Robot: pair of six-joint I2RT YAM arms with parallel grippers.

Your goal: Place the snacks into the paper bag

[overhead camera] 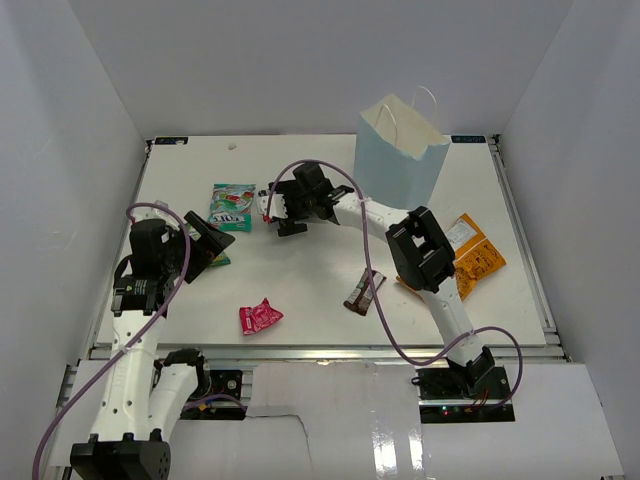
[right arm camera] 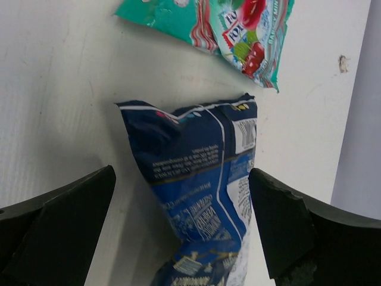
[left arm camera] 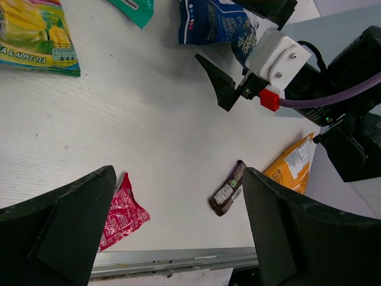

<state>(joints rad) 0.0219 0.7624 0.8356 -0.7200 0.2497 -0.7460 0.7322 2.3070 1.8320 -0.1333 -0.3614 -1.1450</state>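
The light-blue paper bag [overhead camera: 400,150] stands upright at the back of the table. My right gripper [overhead camera: 283,212] [right arm camera: 181,229] is open, its fingers either side of the blue-white pack [right arm camera: 202,190] [left arm camera: 217,22], which lies on the table; neither finger visibly touches it. Just beyond lies the teal-green-red pouch [right arm camera: 229,24] [overhead camera: 232,205]. My left gripper [overhead camera: 205,245] [left arm camera: 178,232] hangs open and empty over the left side. The yellow-green packet [left arm camera: 33,36], pink packet [overhead camera: 260,317] [left arm camera: 122,211], dark brown bar [overhead camera: 364,292] [left arm camera: 228,190] and orange chip bag [overhead camera: 472,255] [left arm camera: 292,167] lie flat.
White walls close in the table [overhead camera: 300,270] on three sides. A metal rail [left arm camera: 178,259] runs along its near edge. The right arm's elbow [overhead camera: 420,250] hangs over the orange bag, and a purple cable [overhead camera: 375,300] loops over the bar.
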